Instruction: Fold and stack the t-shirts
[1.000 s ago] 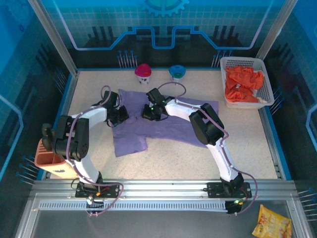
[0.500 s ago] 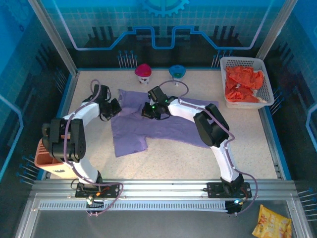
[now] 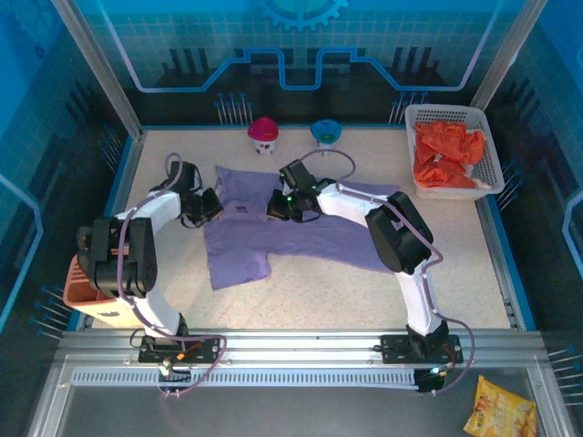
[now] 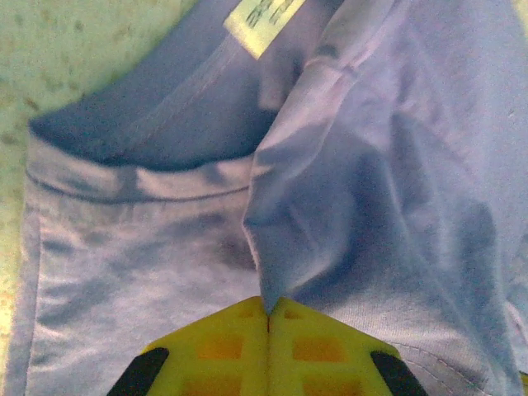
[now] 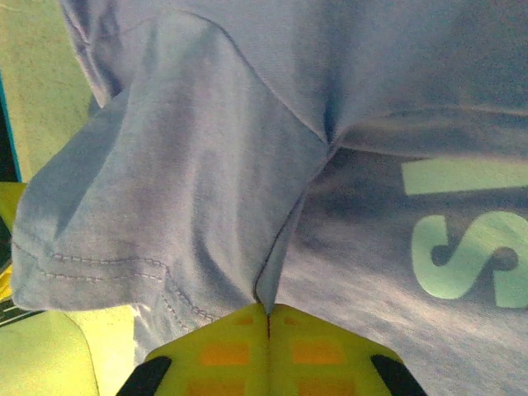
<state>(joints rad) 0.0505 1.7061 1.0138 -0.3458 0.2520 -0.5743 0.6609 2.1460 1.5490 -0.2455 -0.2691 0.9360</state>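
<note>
Tabletop (image 3: 319, 291), speckled and pale, is the largest thing we see. The purple shirt (image 3: 301, 238) lies spread across its middle, so we place everything else by that shirt. It is not flat yet: its far-left part is bunched and drawn up, the body trails wide to the right, and one flap reaches toward the arm bases.

Right next to the shirt, off its far-right corner, stands the white basket (image 3: 442, 110) with the orange shirts (image 3: 444, 155) heaped inside. We judge they are parked there unfolded until the purple one is done.

The left gripper (image 3: 209, 205) sits at the shirt's left edge. Its wrist view shows the yellow pads pressed together with a ridge of purple cloth rising from the seam between them, so it is pinching the shirt near the collar (image 4: 165, 107). The right gripper (image 3: 276, 208) is over the shirt's far middle, likewise clamped on a fold of the cloth, beside a stitched sleeve hem (image 5: 91, 268).

We think the two pinches sit side by side along the far edge so the arms can pull the cloth taut or carry that edge over for a fold; which, we cannot tell.

Smallest are the pale label (image 4: 262, 15) inside the collar and the mint lettering (image 5: 462, 256) printed on the cloth.
</note>
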